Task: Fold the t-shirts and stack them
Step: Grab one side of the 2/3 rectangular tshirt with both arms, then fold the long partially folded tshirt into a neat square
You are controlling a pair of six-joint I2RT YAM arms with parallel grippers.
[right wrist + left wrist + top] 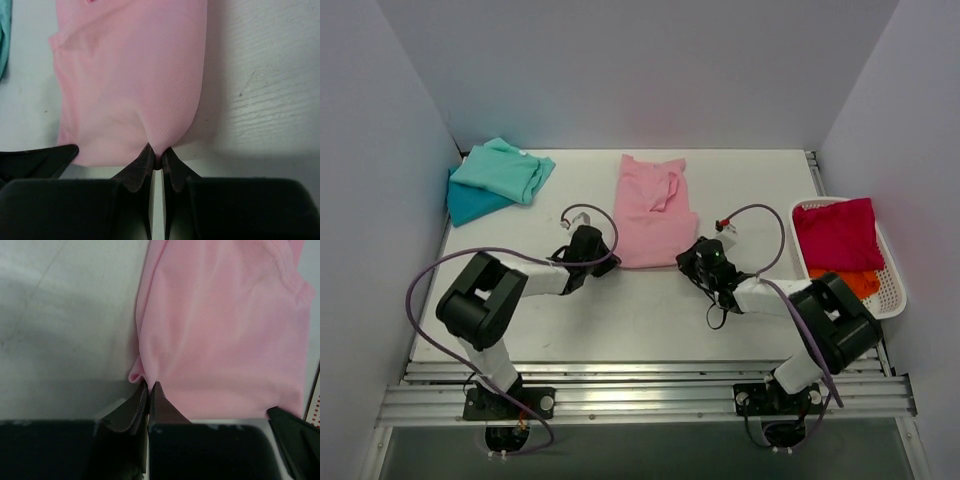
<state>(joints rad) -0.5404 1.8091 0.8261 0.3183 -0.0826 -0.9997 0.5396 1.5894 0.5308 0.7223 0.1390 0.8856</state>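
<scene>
Lab robot cell, white enclosure walls [640,70], aluminium rails [640,395]

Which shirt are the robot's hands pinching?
The light pink t-shirt, mid-table: left gripper and right gripper each pinch a near corner. Mint green shirt and teal shirt lie far left; red shirt and orange shirt sit in the basket.

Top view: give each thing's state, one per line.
pink t-shirt: folded lengthwise, near corners pinched
mint green t-shirt: folded, top of stack
teal blue t-shirt: folded, underneath
crimson red t-shirt: crumpled in basket
orange t-shirt: under it, crumpled
left gripper: shut on pink t-shirt
right gripper: shut on pink t-shirt
</scene>
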